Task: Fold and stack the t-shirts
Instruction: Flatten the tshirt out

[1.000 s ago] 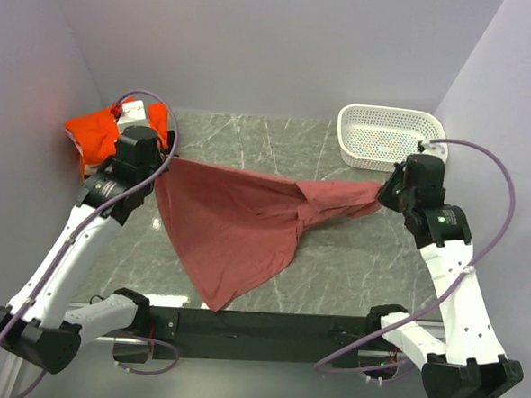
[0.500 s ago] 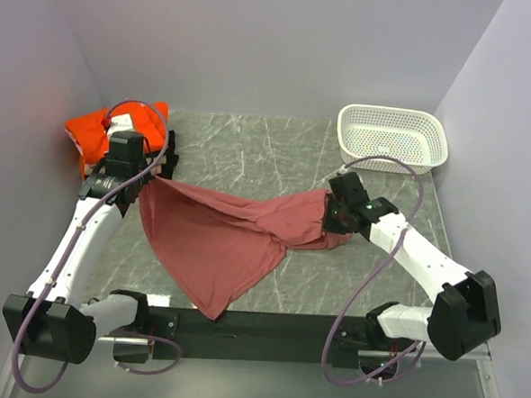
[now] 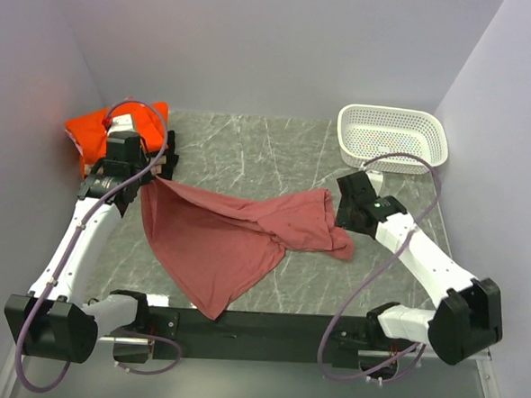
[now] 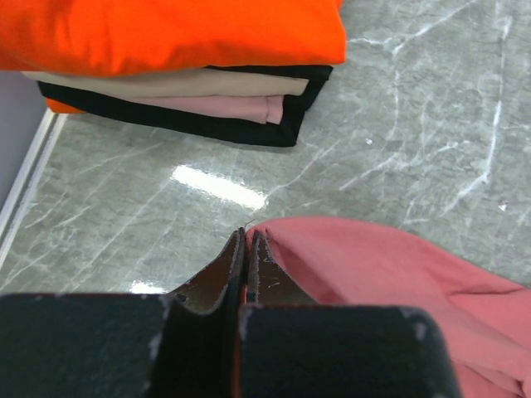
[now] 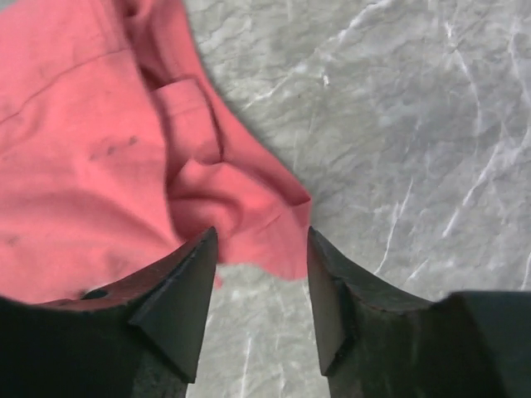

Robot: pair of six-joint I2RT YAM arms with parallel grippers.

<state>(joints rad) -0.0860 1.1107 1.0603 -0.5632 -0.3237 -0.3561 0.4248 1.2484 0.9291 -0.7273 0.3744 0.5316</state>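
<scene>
The dusty-red t-shirt (image 3: 227,242) lies unfolded and rumpled across the middle of the grey marbled surface (image 3: 251,144). It runs from about 9 o'clock to about 3 o'clock, and one long point of cloth reaches down to the near edge at 6 o'clock. The left hand (image 3: 155,178) sits at roughly 10 o'clock of the surface with its fingers pressed together on the shirt's left corner. That corner is drawn up off the stone into a taut peak. From the left wrist, the two dark fingers (image 4: 236,265) meet in a thin line, and the cloth fans away from their tips toward 4 o'clock. The right hand (image 3: 344,215) is at about 3 o'clock, just over the shirt's right end. Its fingers (image 5: 178,290) are spread apart and hold nothing. From its wrist, a creased hem and a small flap of the shirt show on the stone in the gap between them. Bare marble is on the side toward 3 o'clock. Beyond the left hand, in the far corner at 10 o'clock, is the folded pile. It has the orange t-shirt (image 4: 166,33) on top, the beige t-shirt (image 4: 166,83) under it and the black t-shirt (image 4: 207,128) lower down, with its edge wrapping the side. The white basket (image 3: 393,139) stands in the far corner at 2 o'clock, well apart from the unfolded shirt.
</scene>
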